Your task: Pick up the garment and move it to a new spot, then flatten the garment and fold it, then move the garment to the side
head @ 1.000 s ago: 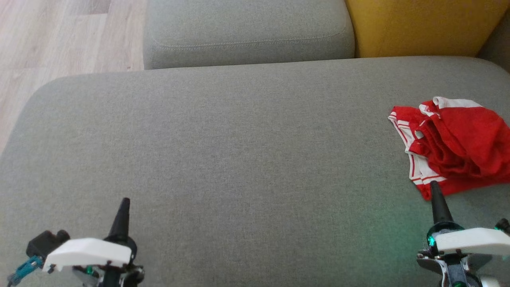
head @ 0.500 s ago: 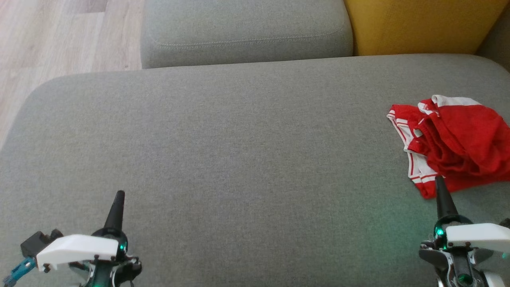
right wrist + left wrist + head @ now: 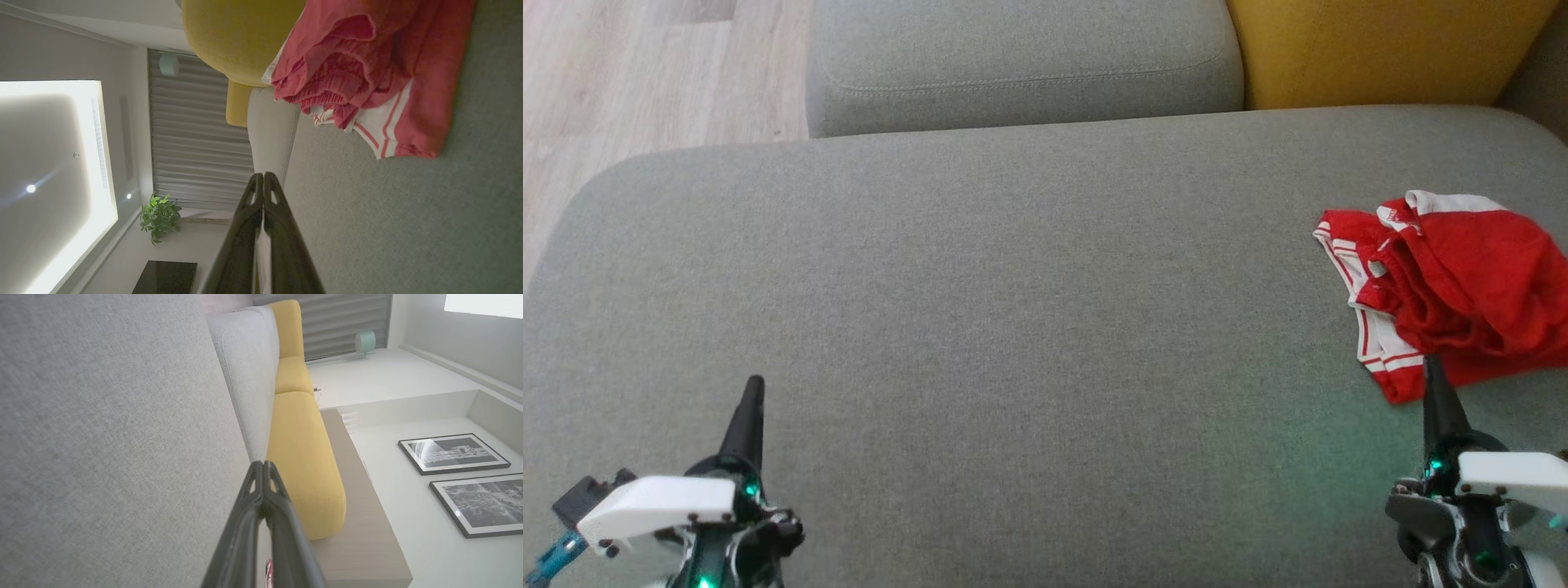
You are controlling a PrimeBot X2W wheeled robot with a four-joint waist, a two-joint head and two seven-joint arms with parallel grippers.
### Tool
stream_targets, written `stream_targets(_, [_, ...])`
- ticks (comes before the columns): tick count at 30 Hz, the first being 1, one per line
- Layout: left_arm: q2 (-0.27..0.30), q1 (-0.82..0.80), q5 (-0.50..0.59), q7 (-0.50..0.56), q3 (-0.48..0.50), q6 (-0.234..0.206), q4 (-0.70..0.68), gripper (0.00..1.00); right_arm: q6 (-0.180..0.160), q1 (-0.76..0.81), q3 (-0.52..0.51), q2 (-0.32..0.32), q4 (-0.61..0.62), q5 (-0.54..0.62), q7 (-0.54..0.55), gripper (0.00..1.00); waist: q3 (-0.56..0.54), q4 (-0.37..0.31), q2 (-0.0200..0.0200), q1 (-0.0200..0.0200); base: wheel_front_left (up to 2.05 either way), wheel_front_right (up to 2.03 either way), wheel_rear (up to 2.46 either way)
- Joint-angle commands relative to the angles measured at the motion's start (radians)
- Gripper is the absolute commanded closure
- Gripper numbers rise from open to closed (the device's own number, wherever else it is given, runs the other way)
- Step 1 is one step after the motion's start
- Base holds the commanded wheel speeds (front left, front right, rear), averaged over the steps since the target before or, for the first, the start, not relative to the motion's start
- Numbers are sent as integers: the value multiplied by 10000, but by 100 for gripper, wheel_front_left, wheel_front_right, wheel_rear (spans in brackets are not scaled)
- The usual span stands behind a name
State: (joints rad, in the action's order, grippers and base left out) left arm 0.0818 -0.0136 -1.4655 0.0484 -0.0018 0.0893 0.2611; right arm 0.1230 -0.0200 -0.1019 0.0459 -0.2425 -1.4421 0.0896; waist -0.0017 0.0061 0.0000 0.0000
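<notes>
The garment is a crumpled red piece with white striped trim, lying at the right edge of the grey sofa seat; part of it runs out of the head view. It also lies bunched at the top right of the right wrist view as the garment. My right gripper is shut, its tip just at the garment's near hem, holding nothing. In its own view the right gripper has its tips pressed together. My left gripper is shut and empty over bare seat at the lower left; its own view shows the left gripper with tips together.
A grey back cushion and a yellow cushion stand behind the seat. Wooden floor lies beyond the seat's rounded left corner. Framed pictures hang on the wall.
The head camera has tilted a little, so the whole picture shifted up. Both grippers sit slightly higher in view than before, still shut. The garment lies as it did.
</notes>
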Motion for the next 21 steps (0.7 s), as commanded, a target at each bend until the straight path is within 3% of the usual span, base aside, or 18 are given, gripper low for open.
stream_targets(1, [45, -675, -232, 80, 436, 101, -271, 100, 69, -598, 147, 167, 254, -295, 57, 100, 3, -4, 0, 0, 0, 0, 0])
stream_targets(14, [-129, -920, -1626, 440, 896, 410, -169, 100, 77, -860, 47, 165, -11, -1784, 103, 100, 48, -60, 0, 0, 0, 0, 0])
stream_targets(21, [-146, -925, -1625, 461, 924, 414, -167, 100, 77, -865, 30, 154, -15, -1789, 116, 100, 49, -61, 0, 0, 0, 0, 0])
